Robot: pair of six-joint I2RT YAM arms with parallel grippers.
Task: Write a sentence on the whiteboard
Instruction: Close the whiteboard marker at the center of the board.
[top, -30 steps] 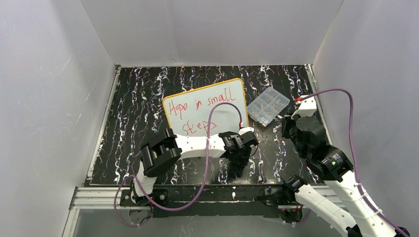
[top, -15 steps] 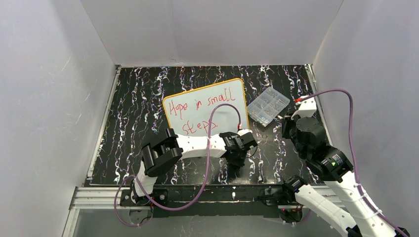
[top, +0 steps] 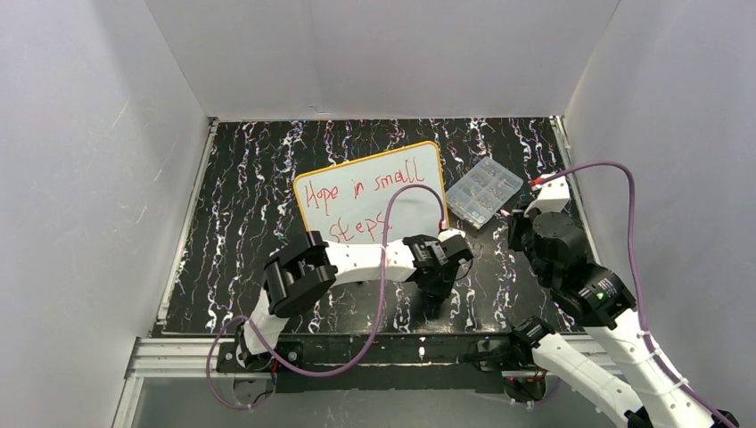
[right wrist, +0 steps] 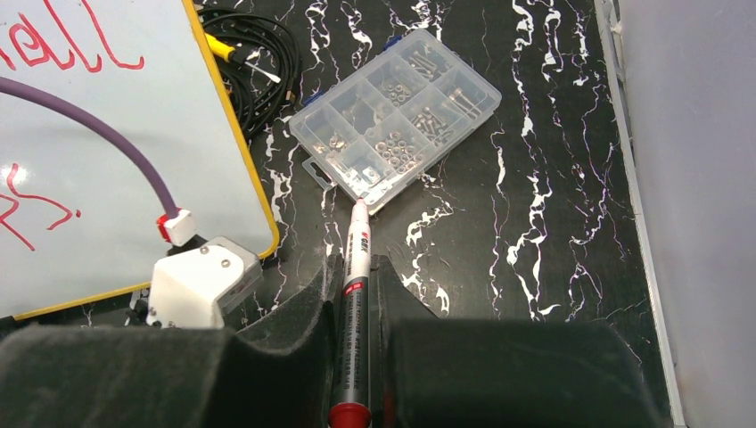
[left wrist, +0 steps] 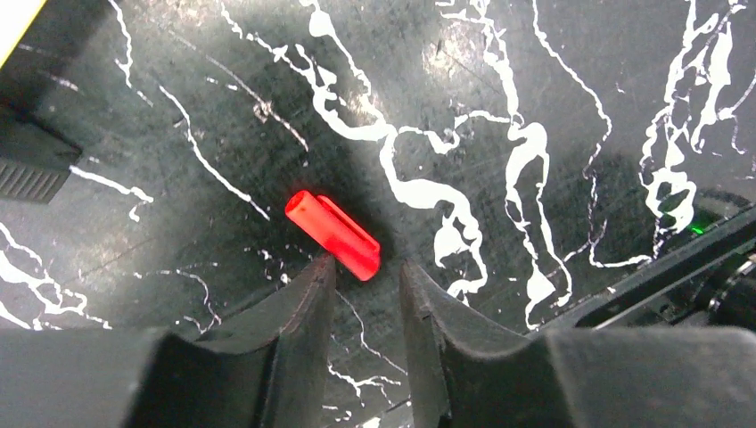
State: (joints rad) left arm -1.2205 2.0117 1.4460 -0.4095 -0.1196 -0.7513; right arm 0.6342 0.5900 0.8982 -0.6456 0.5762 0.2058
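The whiteboard (top: pixel 412 210) lies at the table's middle, and the red sentence (top: pixel 373 186) reads "Hope in small steps." over two lines. In the right wrist view the board (right wrist: pixel 89 116) fills the upper left. My right gripper (right wrist: pixel 355 264) is shut on an uncapped red marker (right wrist: pixel 356 303), whose tip points at the clear parts box. That gripper (top: pixel 515 225) hangs right of the board. My left gripper (left wrist: pixel 366 269) is open just above the table. A red marker cap (left wrist: pixel 333 234) lies on the table right at its fingertips, ungripped. From above, this gripper (top: pixel 434 299) sits near the front edge.
A clear plastic parts box (top: pixel 484 191) holding small hardware stands right of the board, also seen from the right wrist (right wrist: pixel 397 116). Black and yellow cables (right wrist: pixel 245 53) lie between box and board. A purple cable (top: pixel 412 192) arcs over the board. White walls enclose the table.
My left arm has shifted slightly to the right near the front edge. The right arm and its marker have not moved.
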